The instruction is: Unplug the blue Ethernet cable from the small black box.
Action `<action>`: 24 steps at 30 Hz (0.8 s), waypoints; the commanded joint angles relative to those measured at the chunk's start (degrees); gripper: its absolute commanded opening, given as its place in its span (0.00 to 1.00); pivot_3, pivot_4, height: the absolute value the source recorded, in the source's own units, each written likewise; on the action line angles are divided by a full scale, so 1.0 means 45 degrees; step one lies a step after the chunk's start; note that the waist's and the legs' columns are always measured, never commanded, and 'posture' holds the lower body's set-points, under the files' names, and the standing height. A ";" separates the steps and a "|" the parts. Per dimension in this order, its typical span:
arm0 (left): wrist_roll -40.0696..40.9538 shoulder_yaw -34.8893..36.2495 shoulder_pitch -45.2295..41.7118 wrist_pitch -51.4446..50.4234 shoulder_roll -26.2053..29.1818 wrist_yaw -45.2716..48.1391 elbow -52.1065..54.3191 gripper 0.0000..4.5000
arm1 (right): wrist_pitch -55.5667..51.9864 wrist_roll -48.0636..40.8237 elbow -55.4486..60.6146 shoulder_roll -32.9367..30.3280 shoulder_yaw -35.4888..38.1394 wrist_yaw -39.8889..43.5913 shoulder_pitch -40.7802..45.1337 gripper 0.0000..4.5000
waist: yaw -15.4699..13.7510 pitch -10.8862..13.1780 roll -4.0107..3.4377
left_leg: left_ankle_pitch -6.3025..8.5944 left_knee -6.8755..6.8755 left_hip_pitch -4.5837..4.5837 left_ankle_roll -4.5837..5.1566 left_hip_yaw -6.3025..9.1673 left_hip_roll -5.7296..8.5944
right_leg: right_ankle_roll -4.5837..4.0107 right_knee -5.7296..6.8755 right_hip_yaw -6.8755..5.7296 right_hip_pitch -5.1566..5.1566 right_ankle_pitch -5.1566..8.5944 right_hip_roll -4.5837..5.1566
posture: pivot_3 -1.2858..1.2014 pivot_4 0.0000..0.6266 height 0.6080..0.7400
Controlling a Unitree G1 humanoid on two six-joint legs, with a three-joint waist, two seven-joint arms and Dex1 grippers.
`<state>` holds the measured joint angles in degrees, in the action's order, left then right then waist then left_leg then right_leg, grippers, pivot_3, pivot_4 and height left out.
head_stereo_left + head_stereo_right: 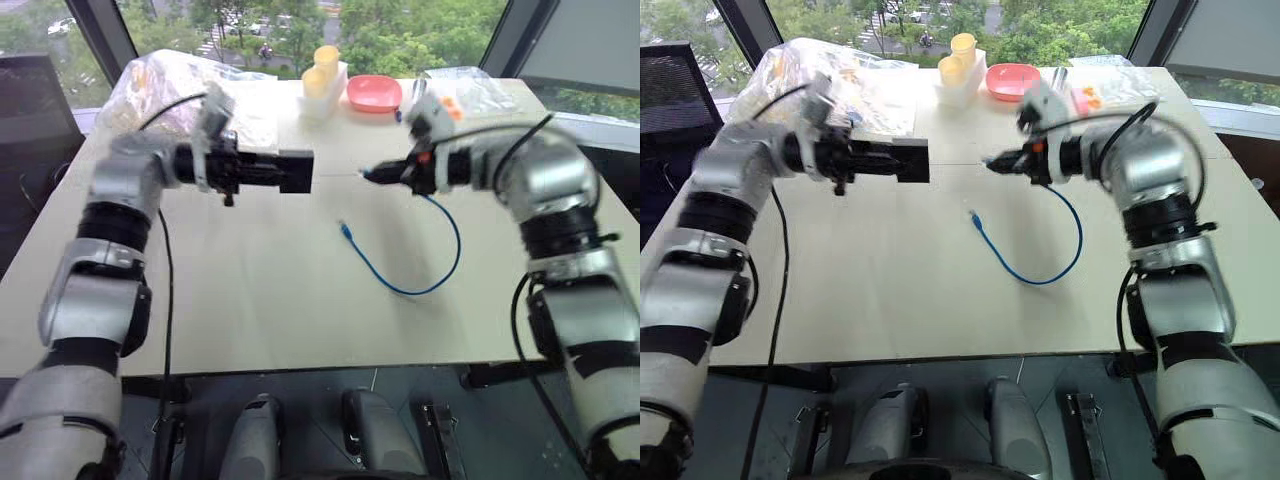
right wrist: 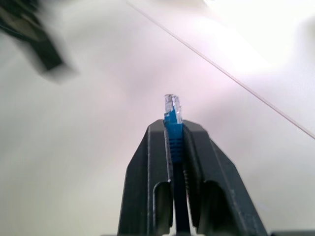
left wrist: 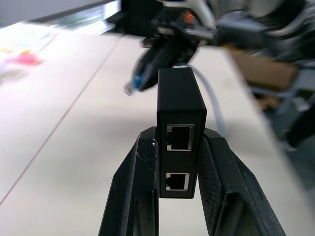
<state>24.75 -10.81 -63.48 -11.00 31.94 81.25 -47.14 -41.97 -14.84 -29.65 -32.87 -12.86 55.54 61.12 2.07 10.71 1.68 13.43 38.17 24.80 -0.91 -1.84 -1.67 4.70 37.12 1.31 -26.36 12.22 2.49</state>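
Note:
The small black box (image 3: 181, 118) is clamped between the fingers of my left gripper (image 1: 285, 172), held above the table with two empty ports showing in the left wrist view. My right gripper (image 1: 372, 175) is shut on one end of the blue Ethernet cable (image 1: 440, 270), and its clear plug (image 2: 172, 109) sticks out past the fingertips. A gap separates the plug from the box. The cable hangs from the right gripper and loops over the table (image 1: 250, 300). Its other plug (image 1: 345, 231) lies loose on the tabletop.
At the far edge of the table stand yellow cups (image 1: 322, 70) in a white holder and a pink bowl (image 1: 374, 93). Clear plastic bags lie at the far left (image 1: 160, 85) and far right (image 1: 475, 92). Windows rise behind the table.

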 commanded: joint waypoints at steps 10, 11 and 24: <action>-0.1646 0.2029 0.1594 0.2814 -0.2426 -0.5316 0.0046 0.11 | 0.1135 0.1128 0.0110 0.0228 0.1049 -0.1699 -0.0694 0.84 | 0.0067 0.0002 -0.0001 | 0.0000 -0.0007 0.0014 0.0001 0.0002 -0.0001 | 0.0027 0.0006 0.0003 -0.0016 -0.0019 0.0004 | 0.52 0.24 1.00; -0.1799 0.2030 0.1661 0.2972 -0.2505 -0.5488 -0.0003 0.11 | 0.1057 0.1194 0.0293 0.0154 0.0973 -0.1592 -0.0759 0.94 | 0.0053 0.0002 -0.0001 | 0.0000 -0.0007 0.0014 0.0001 0.0002 -0.0001 | 0.0026 0.0005 0.0003 -0.0016 -0.0019 0.0004 | 0.52 0.24 1.00; -0.3296 0.2357 0.2578 0.4739 -0.4423 -0.8640 -0.2504 0.34 | -0.3306 0.1837 0.8426 0.2698 0.2709 -0.7104 -0.1764 1.00 | 0.0036 -0.0006 0.0007 | 0.0000 -0.0007 0.0003 0.0001 0.0015 -0.0004 | 0.0025 0.0009 -0.0006 -0.0005 -0.0021 0.0000 | 0.52 0.24 1.00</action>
<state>10.50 -1.19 -51.20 8.46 12.09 43.14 -59.00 -54.11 -6.85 3.42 -23.54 -2.74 28.94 54.16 2.23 10.69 1.71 13.43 38.14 24.81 -0.91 -1.74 -1.69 4.80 37.18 1.27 -26.37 12.13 2.47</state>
